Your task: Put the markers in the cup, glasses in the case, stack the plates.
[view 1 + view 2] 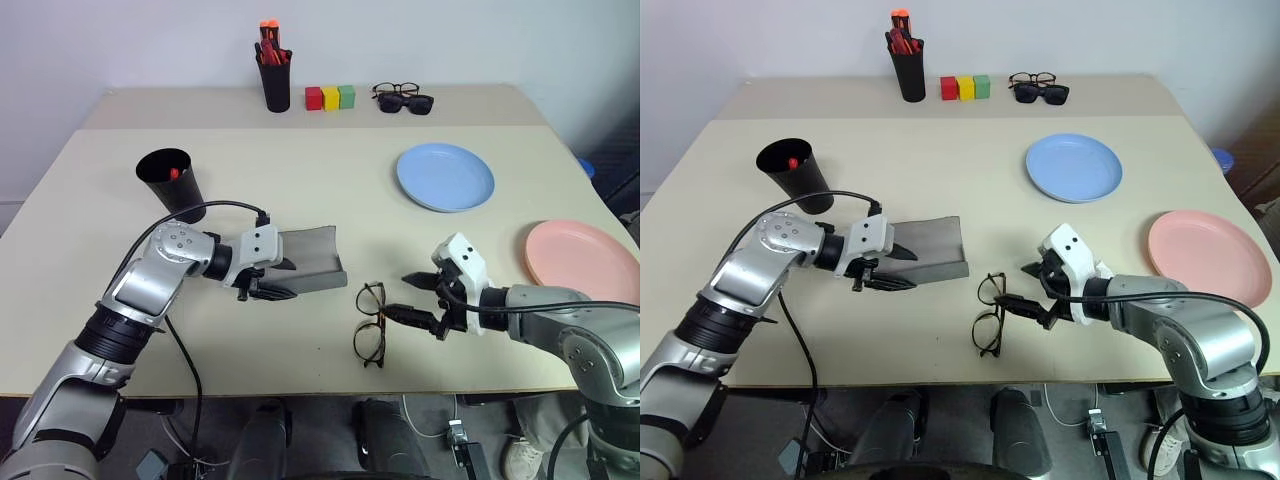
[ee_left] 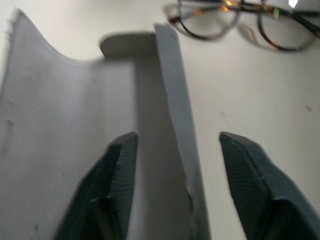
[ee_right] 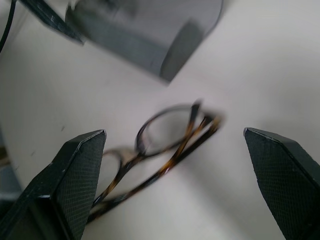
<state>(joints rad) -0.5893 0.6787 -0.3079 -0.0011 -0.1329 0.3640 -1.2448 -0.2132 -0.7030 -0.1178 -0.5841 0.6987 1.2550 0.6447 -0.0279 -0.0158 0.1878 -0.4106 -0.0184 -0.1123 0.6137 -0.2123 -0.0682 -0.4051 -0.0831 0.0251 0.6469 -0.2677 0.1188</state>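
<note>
The glasses lie lower centre, long axis running up-down, just left of the right gripper, whose jaws gape wide and empty. The left gripper (farther off) straddles the case wall, jaws part open.

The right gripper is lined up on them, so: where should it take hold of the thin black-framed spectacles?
The thin black-framed spectacles lie folded flat on the table. Probably best: the open right gripper comes from above and pinches across the bridge and folded temples, clear of the lenses.
</note>
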